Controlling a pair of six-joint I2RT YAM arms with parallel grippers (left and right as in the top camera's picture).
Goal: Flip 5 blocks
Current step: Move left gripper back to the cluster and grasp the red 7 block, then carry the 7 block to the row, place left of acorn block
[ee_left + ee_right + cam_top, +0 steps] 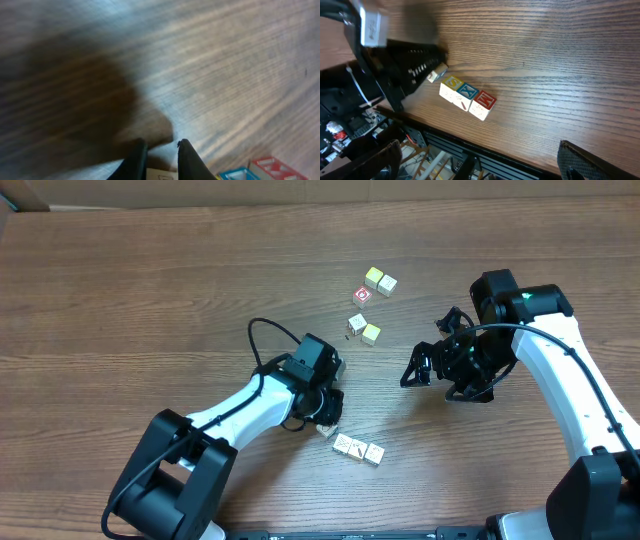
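Left pincer (161, 146) near a pale block (161, 175), three-block row (358, 448) just beside, right pincer (430, 348) spread, yellow-topped cubes (378, 280) well apart.

Three blocks (358, 448) abreast, on table (150, 280)

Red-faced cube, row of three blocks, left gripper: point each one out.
red-faced cube (362, 296), overhead view, its top face
row of three blocks (359, 449), overhead view, the middle block
left gripper (161, 146), left wrist view, between its fingertips

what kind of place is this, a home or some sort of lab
Probably a robotics lab or test bench: a left robot arm and a right robot arm sit at a wooden table, small picture blocks lie on it, and loose cables show below its edge.
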